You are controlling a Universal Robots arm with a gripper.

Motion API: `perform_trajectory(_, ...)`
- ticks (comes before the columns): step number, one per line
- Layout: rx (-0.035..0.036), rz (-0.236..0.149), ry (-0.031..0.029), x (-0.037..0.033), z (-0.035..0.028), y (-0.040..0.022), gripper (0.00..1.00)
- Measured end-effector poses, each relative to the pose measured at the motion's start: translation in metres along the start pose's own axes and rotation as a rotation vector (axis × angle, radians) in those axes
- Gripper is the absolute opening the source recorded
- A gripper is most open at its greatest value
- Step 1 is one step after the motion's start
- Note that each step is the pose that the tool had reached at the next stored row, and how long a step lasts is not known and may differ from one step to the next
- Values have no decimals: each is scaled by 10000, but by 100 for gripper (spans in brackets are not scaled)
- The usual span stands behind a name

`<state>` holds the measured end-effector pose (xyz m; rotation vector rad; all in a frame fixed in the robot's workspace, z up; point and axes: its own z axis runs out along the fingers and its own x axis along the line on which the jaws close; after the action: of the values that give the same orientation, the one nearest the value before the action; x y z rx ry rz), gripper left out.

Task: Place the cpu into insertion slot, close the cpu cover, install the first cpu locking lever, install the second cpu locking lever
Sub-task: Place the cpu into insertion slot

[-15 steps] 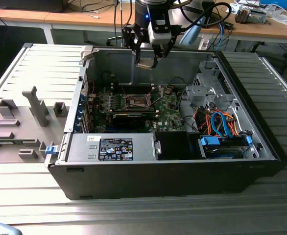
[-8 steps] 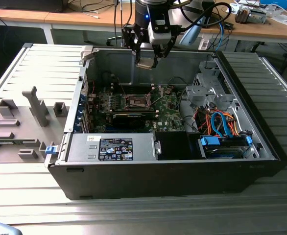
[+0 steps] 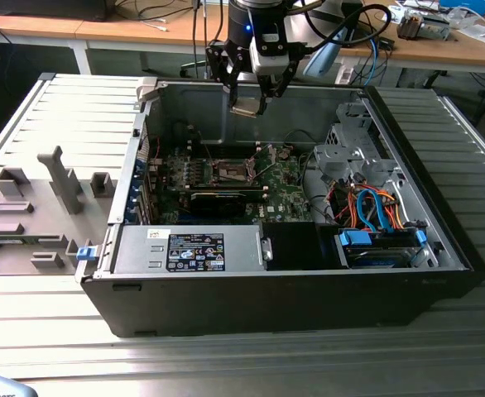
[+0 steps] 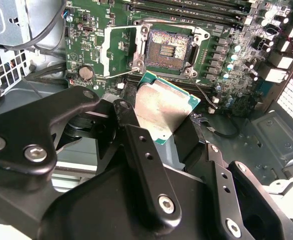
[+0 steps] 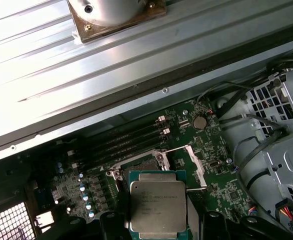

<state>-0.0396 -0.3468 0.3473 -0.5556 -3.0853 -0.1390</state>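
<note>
Black two-finger pincer [image 3: 247, 106] clamps flat square silvery-grey cpu [image 3: 245, 109], fingers [image 4: 129, 120] pressing opposite edges, chip lifted in air. In exterior view, chip hangs at 12 o'clock from square gold-contact insertion slot [image 3: 230, 172], well apart from green circuit board [image 3: 284, 178]. Slot bare. Metal-frame cpu cover [image 4: 108, 52] flipped open just beside slot.
</note>
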Motion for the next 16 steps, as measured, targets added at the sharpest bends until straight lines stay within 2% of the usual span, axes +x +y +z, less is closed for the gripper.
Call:
perform_trajectory(12, -4, 172, -15, 0, 0, 0, 55)
perform_trajectory(14, -8, 380, -33, 0, 0, 0, 55)
perform_trajectory(16, -7, 383, -33, 0, 0, 0, 55)
